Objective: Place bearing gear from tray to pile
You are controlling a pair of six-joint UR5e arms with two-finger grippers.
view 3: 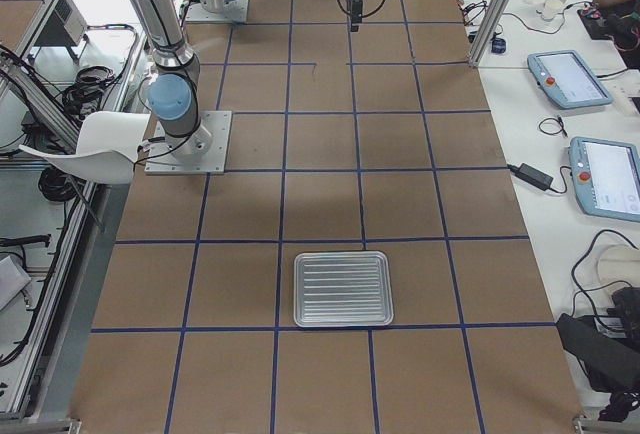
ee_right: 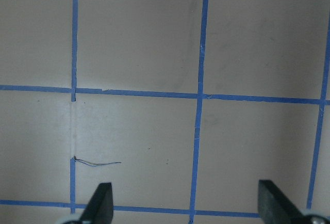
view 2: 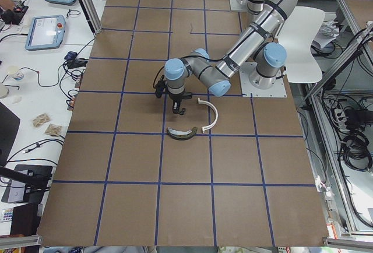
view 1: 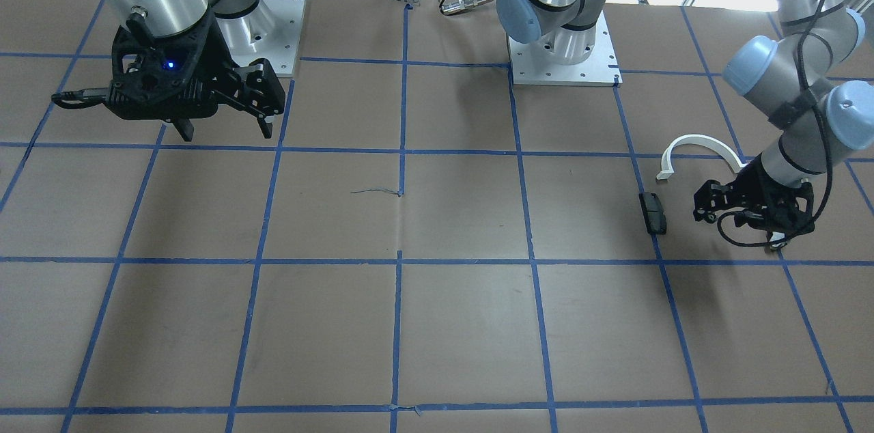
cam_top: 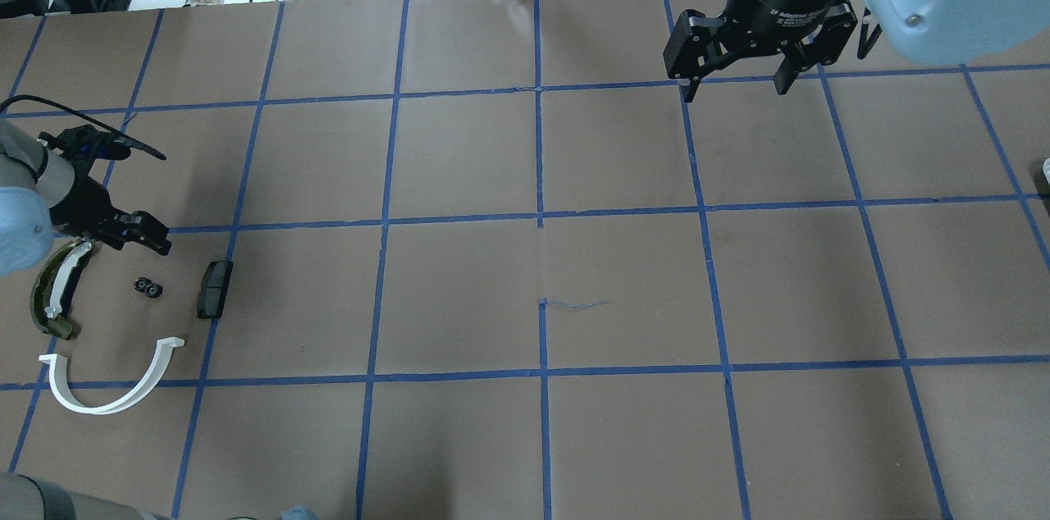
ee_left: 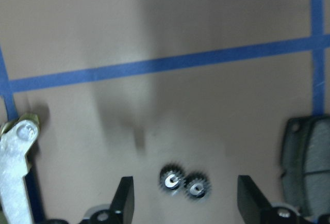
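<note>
**Gear down by the pile, left jaws wide apart**

The bearing gear (cam_top: 148, 287), two tiny toothed wheels side by side, lies on the table at the left of the overhead view. It sits between the green curved piece (cam_top: 53, 290) and the dark block (cam_top: 215, 289), above the white half-ring (view 1: 703, 141). The left gripper (ee_left: 186, 208) has its jaws spread with nothing in them, and the gear shows between them. I think it should lift straight up so no finger bumps the gear or block. The right gripper (cam_top: 732, 85), upper right, is spread and empty too.
</note>
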